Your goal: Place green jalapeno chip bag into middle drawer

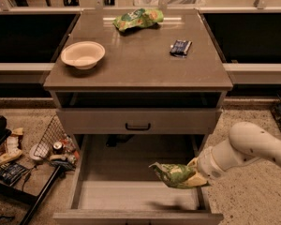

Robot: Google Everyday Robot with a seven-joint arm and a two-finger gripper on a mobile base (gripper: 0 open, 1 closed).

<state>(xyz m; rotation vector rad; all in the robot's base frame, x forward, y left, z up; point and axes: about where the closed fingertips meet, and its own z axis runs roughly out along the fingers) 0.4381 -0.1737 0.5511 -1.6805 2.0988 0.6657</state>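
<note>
The chip bag [172, 175] hangs in the air over the right side of the open drawer [126, 195], clear of the floor, pinched at its right end by the gripper [195, 174]. The gripper's yellowish fingers look closed tight on the foil, though the crumpled bag hides most of them. The bag is glossy green with paler green markings, lying roughly level with its free end pointing left. A white arm [253, 149] reaches in from the right, crossing the drawer's right wall.

A dark shadow [165, 204] falls on the drawer's pale plank floor below the bag. Above it, a shut drawer front [98, 121] carries a black handle [137, 126].

On the cabinet top [140, 69] sit a cream bowl [83, 54] at the left, a second green bag [138, 18] with an orange-yellow patch at the back, and a small dark packet [180, 47] at the right, all well apart. On the floor to the left, a wire basket [50, 137] lies tipped beside a can [57, 147] and loose clutter.
</note>
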